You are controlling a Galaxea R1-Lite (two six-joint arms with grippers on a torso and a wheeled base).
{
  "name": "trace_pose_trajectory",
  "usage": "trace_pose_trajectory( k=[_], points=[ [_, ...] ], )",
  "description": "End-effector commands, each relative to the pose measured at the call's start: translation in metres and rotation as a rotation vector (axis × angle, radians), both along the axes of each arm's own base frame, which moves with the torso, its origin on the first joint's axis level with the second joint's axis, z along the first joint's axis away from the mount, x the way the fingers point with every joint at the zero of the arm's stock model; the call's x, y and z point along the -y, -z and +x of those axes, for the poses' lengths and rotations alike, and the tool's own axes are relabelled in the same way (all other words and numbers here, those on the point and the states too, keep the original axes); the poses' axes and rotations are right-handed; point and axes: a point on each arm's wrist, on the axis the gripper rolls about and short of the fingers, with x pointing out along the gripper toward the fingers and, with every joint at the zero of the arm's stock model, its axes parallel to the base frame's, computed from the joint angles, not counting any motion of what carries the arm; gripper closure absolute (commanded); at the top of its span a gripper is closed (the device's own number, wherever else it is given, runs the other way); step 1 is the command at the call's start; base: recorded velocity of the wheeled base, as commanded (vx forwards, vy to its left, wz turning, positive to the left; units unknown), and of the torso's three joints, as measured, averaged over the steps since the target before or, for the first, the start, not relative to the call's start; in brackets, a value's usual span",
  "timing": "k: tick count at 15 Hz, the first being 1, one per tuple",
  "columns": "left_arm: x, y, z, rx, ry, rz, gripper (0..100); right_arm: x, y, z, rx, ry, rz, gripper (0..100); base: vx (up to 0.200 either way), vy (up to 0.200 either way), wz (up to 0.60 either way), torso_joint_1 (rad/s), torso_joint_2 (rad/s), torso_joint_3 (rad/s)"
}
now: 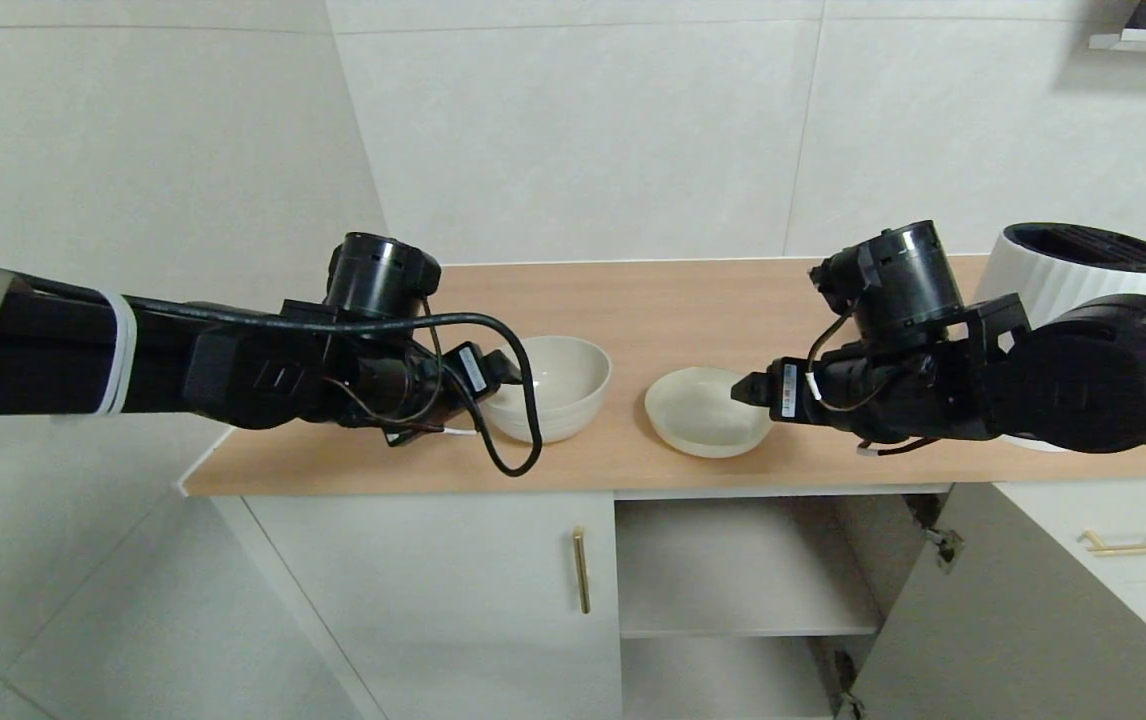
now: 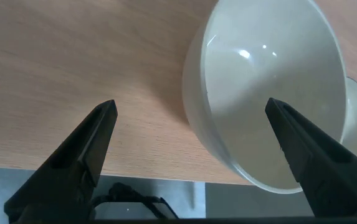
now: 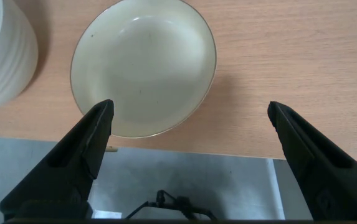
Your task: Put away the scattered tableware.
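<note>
Recording the state at this moment: two pieces of tableware sit on the wooden surface (image 1: 653, 300), near its front edge. The deep white bowl (image 1: 563, 390) stands upright at 9 o'clock of the shallow dish (image 1: 703, 415); they are near each other but apart, with a strip of bare wood between them. The left tool (image 1: 511, 368) is at the bowl's 9 o'clock side, released, jaws spread wide. In the left wrist view one finger (image 2: 81, 158) is over bare wood outside the bowl and the other is seen against the bowl's inside, with the bowl's near wall between them. Contact with the rim cannot be told. The right tool (image 1: 748, 388) is at the dish's 3 o'clock side, also released and spread wide. In the right wrist view one finger (image 3: 72, 165) overlaps the dish's rim and the other is over bare wood, apart from the dish. Whether it touches the dish cannot be told. A white ribbed container (image 1: 1073, 270) with a dark opening stands on the surface at 2 o'clock of the dish, behind the right arm. Below the surface, at 6 o'clock of the dish, a cabinet door (image 1: 1023, 620) is swung open, showing a shelf (image 1: 733, 628). The closed door (image 1: 453, 600) at its 9 o'clock carries a brass handle (image 1: 581, 570).
</note>
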Motion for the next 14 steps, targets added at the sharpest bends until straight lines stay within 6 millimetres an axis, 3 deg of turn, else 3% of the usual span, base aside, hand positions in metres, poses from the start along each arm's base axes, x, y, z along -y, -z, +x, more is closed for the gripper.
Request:
trace_pose_trajectory(
  k=[1,9,14],
  points=[
    [0.0,0.001,0.0,-0.002,-0.001,0.001,100,0.0,0.0,0.0,0.0,0.001,0.002,0,0.0,0.0,0.0,0.0,0.0,0.0],
    [-0.002,-0.009,-0.004,0.024,-0.001,-0.009,100,0.0,-0.001,0.0,0.002,0.002,0.004,0,0.0,0.0,0.0,0.0,0.0,0.0],
    [-0.004,-0.023,-0.022,0.035,0.029,-0.016,100,-0.007,0.015,0.011,-0.006,0.041,-0.042,0,0.0,0.0,0.0,0.0,0.0,0.0]
  ],
)
